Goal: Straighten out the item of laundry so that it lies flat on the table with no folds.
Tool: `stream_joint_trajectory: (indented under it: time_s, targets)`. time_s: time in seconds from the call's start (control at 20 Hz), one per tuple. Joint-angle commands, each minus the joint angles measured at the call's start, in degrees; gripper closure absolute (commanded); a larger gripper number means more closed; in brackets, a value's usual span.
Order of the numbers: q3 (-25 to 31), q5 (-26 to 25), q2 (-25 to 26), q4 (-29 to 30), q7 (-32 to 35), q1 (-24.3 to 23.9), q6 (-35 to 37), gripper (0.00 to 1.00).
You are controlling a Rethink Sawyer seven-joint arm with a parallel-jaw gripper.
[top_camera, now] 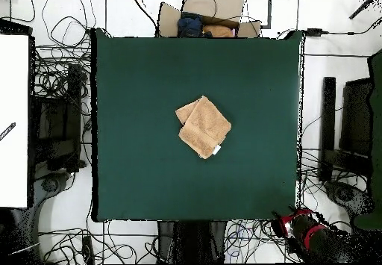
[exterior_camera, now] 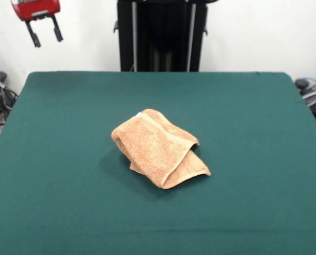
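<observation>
Green table [exterior_camera: 57, 159], folded towel [exterior_camera: 157, 147] mid-table, long axis diagonal.

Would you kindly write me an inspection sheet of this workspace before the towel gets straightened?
Surface: dark green table, top bare apart from the towel.
Job's things: peach-orange towel near the table's middle, folded over itself in layers, not flat; a white tag shows at one edge in the overhead view.
Clutter: nothing seen on the table.
Grippers: gripper raised off the table's corner, away from the towel, fingers apart, holding nothing.
Cables: many loose cables on the floor around the table; none on the top.
Surroundings: cardboard box holding cloth items beside one table edge; white wall behind.
</observation>
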Motion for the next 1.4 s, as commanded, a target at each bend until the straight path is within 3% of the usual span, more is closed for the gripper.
stream_joint_trajectory:
  time_s: [0.05, 0.55, 0.85, 1.15, 1.4]
  targets:
    - [-0.92, 1.03, 2.29, -5.67, 11.93, 1.33, 5.15, 0.0]
    - [-1.96, 0.07, 4.67, -16.2, 7.93, 0.37, 16.22, 0.0]
    - [-1.01, -1.13, 8.2, -21.09, 6.83, -0.88, 18.87, 0.0]
    - [-0.62, -1.59, 7.88, -21.91, 7.14, -0.93, 19.91, 0.0]
    - [-0.29, -1.29, 5.52, -17.86, 9.17, -0.34, 17.12, 0.0]
